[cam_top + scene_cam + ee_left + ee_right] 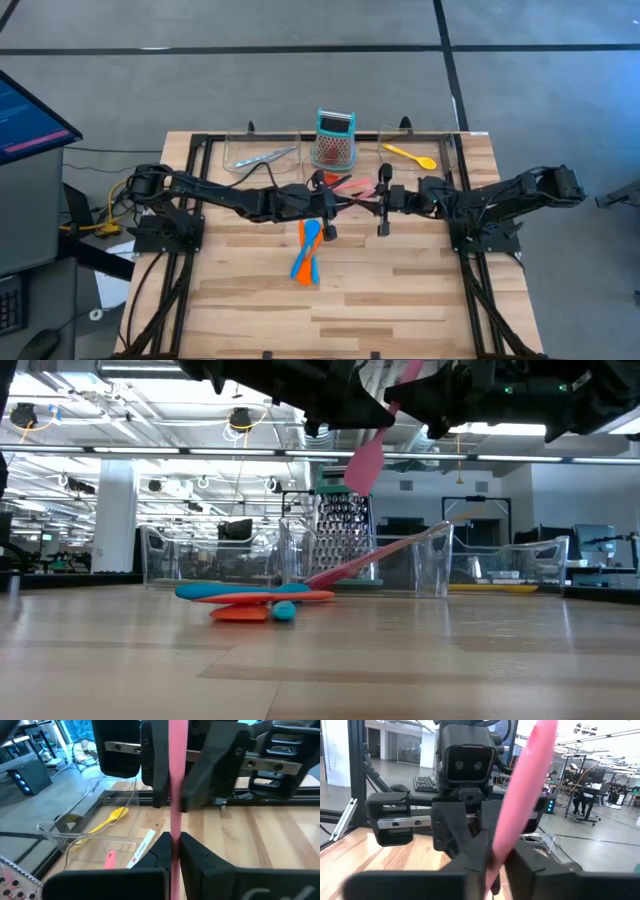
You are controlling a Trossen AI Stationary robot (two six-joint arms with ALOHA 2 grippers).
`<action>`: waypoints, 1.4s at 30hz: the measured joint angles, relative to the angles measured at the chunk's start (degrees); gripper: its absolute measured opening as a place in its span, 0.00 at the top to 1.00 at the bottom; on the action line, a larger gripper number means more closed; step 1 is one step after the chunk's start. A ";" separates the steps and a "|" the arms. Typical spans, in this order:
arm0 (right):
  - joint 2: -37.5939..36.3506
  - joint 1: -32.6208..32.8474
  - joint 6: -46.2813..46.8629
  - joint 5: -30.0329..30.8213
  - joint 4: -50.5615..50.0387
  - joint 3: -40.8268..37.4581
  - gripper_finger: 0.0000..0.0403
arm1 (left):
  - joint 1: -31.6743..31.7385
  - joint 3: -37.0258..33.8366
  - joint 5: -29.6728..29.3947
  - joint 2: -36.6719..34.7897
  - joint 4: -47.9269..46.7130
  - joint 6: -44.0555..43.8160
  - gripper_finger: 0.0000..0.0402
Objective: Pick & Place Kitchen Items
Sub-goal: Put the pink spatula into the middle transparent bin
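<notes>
Both arms reach in to meet above the middle of the desk, and the pink spatula hangs between them, lifted clear of the wood, which looks like a hand-over from one arm to the other. The left tool is clamped tight on the pink handle, its dark fingers pressed against either side of it. The right tool faces it from 3 o'clock with its fingers drawn in close around the same handle (whether it has a firm hold yet I cannot tell). In the low view the spatula's blade points down and tilts, well above the desk.

Just below the meeting point, toward 6 o'clock, the orange spoon and blue spoon lie crossed on the wood. Toward 12 o'clock stand the clear trays: the metal tongs in the one at 11 o'clock, the yellow spoon in the one at 1 o'clock, the grater between them.
</notes>
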 joint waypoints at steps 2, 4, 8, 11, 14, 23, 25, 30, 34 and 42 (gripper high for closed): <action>0.00 0.01 -0.28 -0.13 -0.10 0.00 0.95 | 0.00 0.00 0.08 0.00 -0.19 0.20 1.00; 0.00 0.19 -1.12 -0.17 -0.31 0.00 0.96 | 0.00 0.00 0.01 0.00 -0.56 0.18 0.99; 0.00 0.27 -1.34 -0.15 -0.31 0.00 0.96 | -0.30 0.02 0.03 -0.09 -0.99 -0.20 0.99; 0.00 0.29 -2.22 -0.18 -0.50 0.00 0.96 | -0.42 0.02 -0.08 -0.09 -1.14 -0.32 0.98; 0.00 0.29 -2.42 -0.15 -0.69 0.00 0.96 | -0.29 0.02 -0.27 -0.09 -1.20 -0.47 0.97; -0.05 0.24 -2.65 0.28 -1.31 -0.04 0.96 | 0.00 -0.06 -3.15 -0.68 -2.24 -0.71 0.89; -0.09 0.23 -2.64 0.30 -1.31 -0.04 0.96 | -0.02 -0.05 -4.43 -1.38 -3.14 -0.37 0.87; -0.24 0.09 -2.64 0.06 -1.54 -0.07 0.96 | 0.01 -0.07 -7.30 -5.00 -9.02 -0.12 0.85; -0.24 -0.88 -2.63 0.09 -1.36 -0.07 0.96 | 0.00 -1.77 -7.86 -9.89 -13.75 -0.80 0.85; -0.25 -4.58 -2.57 0.09 -10.96 5.42 0.96 | 0.00 -12.88 -7.75 -22.00 -13.78 -6.34 0.87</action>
